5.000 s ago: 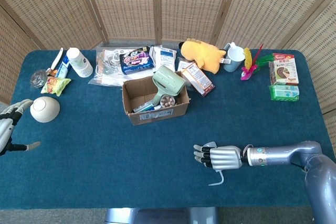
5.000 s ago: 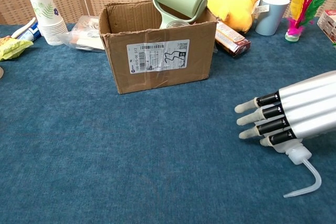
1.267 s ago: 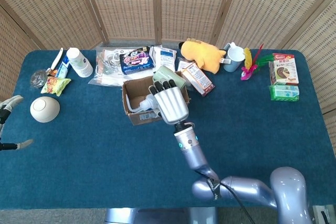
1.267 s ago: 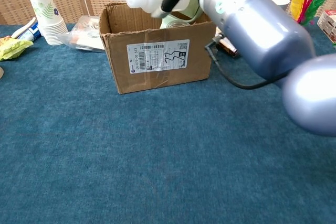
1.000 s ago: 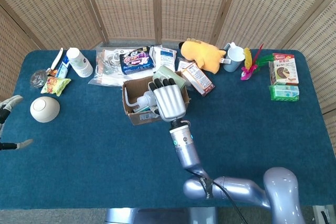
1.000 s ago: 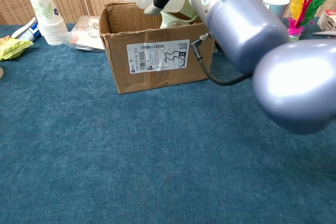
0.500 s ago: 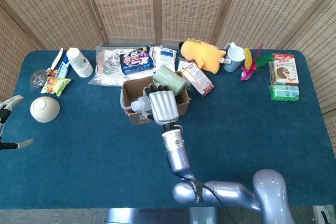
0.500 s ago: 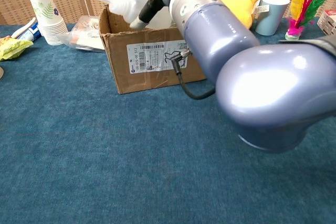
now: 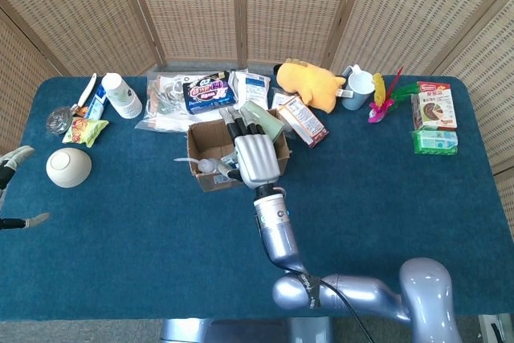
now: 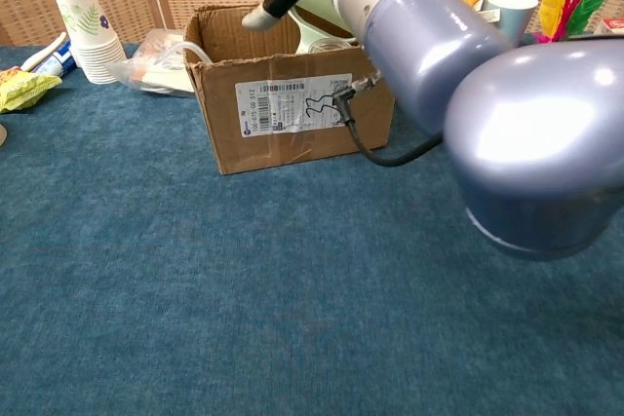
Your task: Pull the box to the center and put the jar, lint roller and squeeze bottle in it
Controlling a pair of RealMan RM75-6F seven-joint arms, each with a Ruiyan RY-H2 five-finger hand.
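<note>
The blue carpeted tabletop [image 9: 120, 222] carries an open brown cardboard box [image 9: 210, 144] near its middle. The right robot hand [image 9: 255, 156] hovers over the box, fingers extended, holding nothing. The clear squeeze bottle [image 9: 206, 165] lies at the box's front-left corner, its bent spout poking over the wall. The pale green lint roller [image 9: 263, 120] leans inside. The left robot hand [image 9: 11, 186], at the table edge, is spread open.

right hand [image 9: 257, 157]: silver, black-jointed fingers | arm [image 9: 277, 234]: glossy silver-blue | black cable [image 10: 375, 148]
</note>
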